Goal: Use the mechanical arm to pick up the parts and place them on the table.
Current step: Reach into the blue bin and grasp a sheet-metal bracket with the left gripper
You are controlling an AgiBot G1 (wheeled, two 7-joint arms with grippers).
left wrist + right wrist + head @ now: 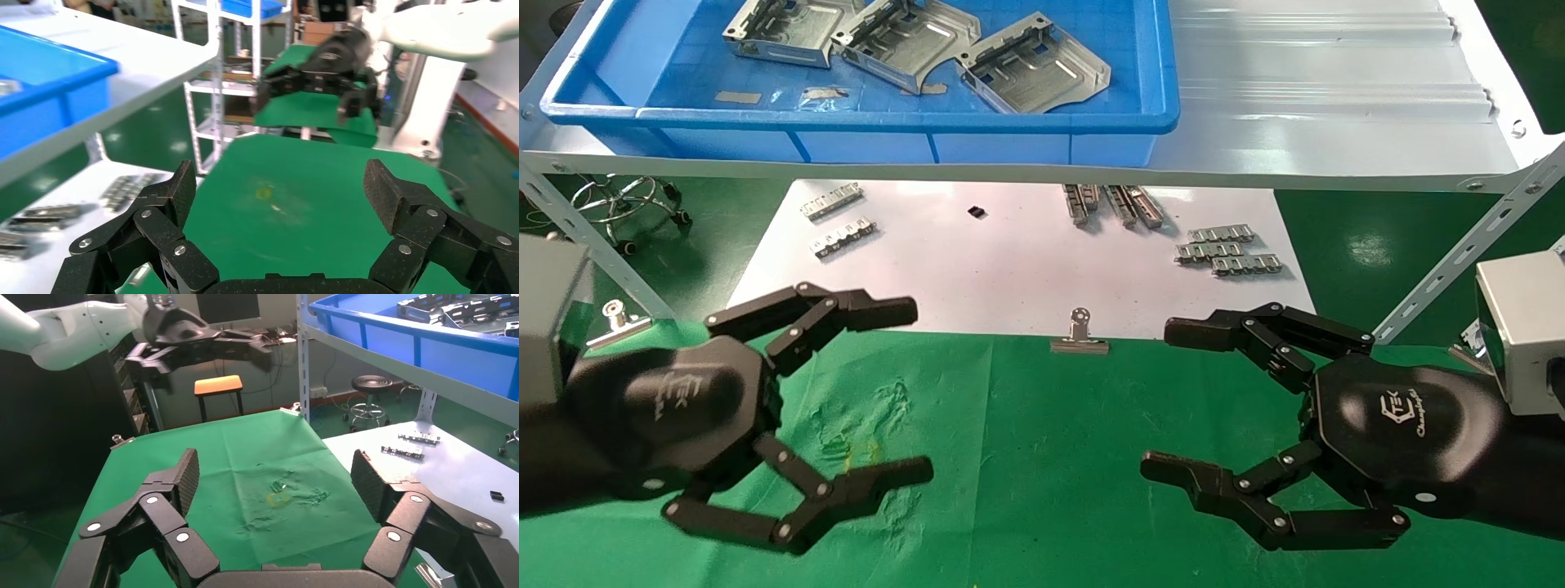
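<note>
Three silver sheet-metal parts (1034, 67) lie in a blue bin (928, 118) on the metal shelf at the top of the head view. My left gripper (911, 392) hovers open and empty over the left of the green table (1042, 441). My right gripper (1164, 400) hovers open and empty over the table's right side, facing the left one. In the left wrist view my left gripper (278, 187) frames bare green cloth with the faint yellow mark (263, 193). In the right wrist view my right gripper (274, 471) frames the wrinkled cloth and the yellow mark (278, 498).
A white sheet (1026, 261) behind the green cloth carries small linked silver strips (1228, 251) and a tiny black piece (977, 212). A binder clip (1079, 335) pins the cloth's far edge; another (617, 320) sits at the left. Shelf struts (1459, 253) slope down on both sides.
</note>
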